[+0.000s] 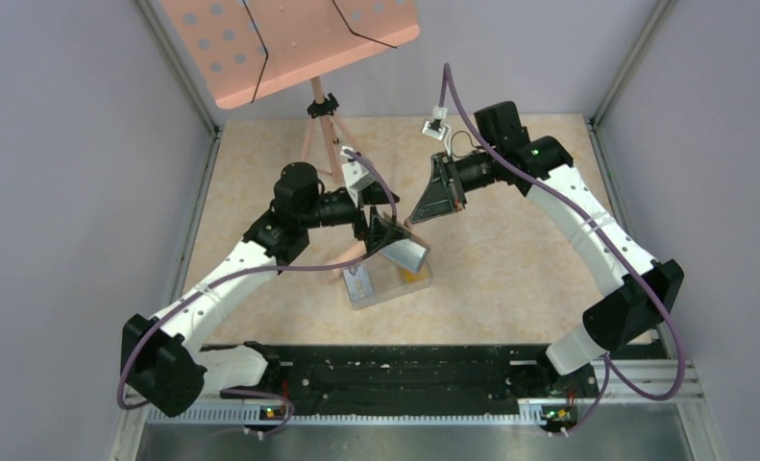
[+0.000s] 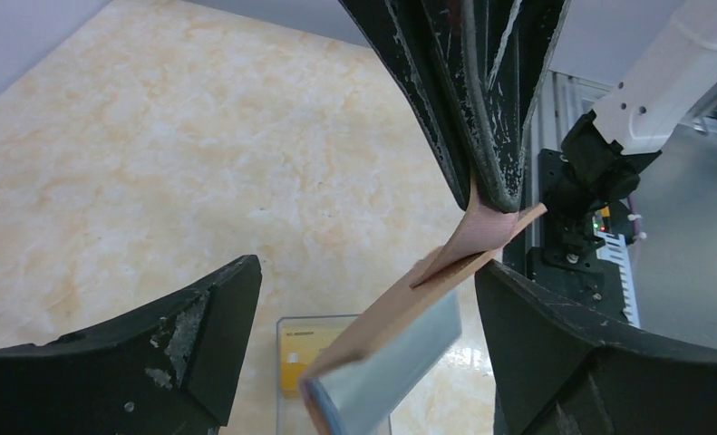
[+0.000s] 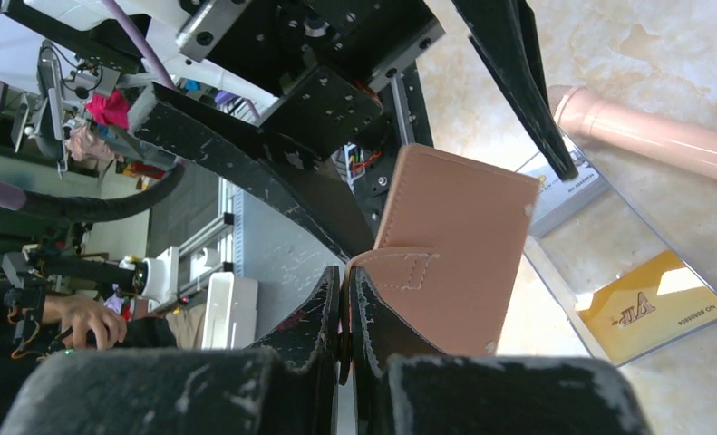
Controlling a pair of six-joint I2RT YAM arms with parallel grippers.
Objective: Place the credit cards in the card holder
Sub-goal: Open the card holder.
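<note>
Though bent, card holder [image 3: 459, 236] = rect. leather.

card holder [image 3: 454, 245]: tan leather, tilted, flap pinched between right fingers [image 3: 318, 308].
grey-blue card [image 2: 391, 372]: tilted against the holder, between left fingers [image 2: 182, 335].
yellow card [image 2: 305, 353]: flat, below left fingers.

1. Left wrist view, bottom centre: a grey-blue card [image 2: 386, 381] is blurred and cut by the lower edge. Its print is unreadable, and whether it sits inside the card holder [image 2: 409, 304] cannot be told.
2. Same view: the yellow card [image 2: 302, 355] lies partly behind that holder.
3. Top view, centre: the left gripper [image 1: 387, 238] covers part of the holder.
4. Right wrist view, lower centre: the holder's bottom edge vanishes behind the right gripper [image 3: 345, 299].
5. Top view, upper edge: the pink music stand [image 1: 289, 43] is cut off.
</note>
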